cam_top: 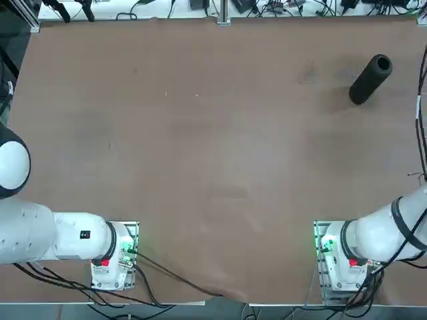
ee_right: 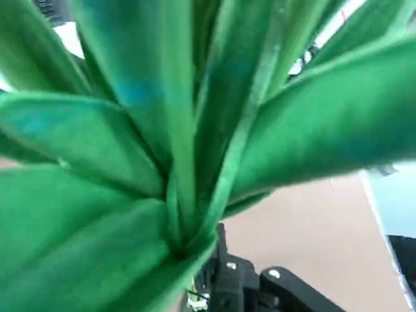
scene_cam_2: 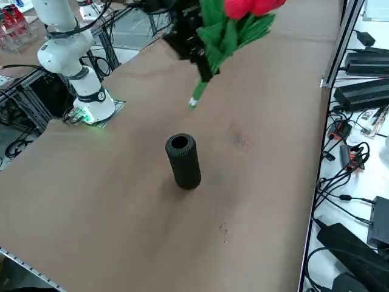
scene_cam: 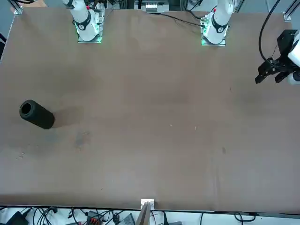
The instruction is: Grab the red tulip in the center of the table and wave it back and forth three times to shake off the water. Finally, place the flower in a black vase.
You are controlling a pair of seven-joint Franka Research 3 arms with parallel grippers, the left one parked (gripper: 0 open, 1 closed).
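The red tulip (scene_cam_2: pixel 234 27) hangs in the air, tilted, with its red blooms at the upper edge of the right side view and its pale stem end (scene_cam_2: pixel 193 102) pointing down toward the table (scene_cam_2: pixel 121 182). My right gripper (scene_cam_2: pixel 193 44) is shut on the bound stalk just below the leaves. Green leaves (ee_right: pixel 195 143) fill the right wrist view, and my dark fingers (ee_right: pixel 224 283) show beneath them. The black vase (scene_cam_2: pixel 183 160) stands upright below and slightly nearer than the stem end, mouth open upward. It also shows as the black vase (cam_top: pixel 370 79) and the black vase (scene_cam: pixel 36 114). Gripper and tulip are out of the top and front views.
Cables and black power units (scene_cam_2: pixel 364 91) lie along the table's far edge beyond a metal rail. The right arm's base (scene_cam_2: pixel 91 106) stands at the table's edge, and the parked left arm's gripper (scene_cam: pixel 274 70) hangs at the other side.
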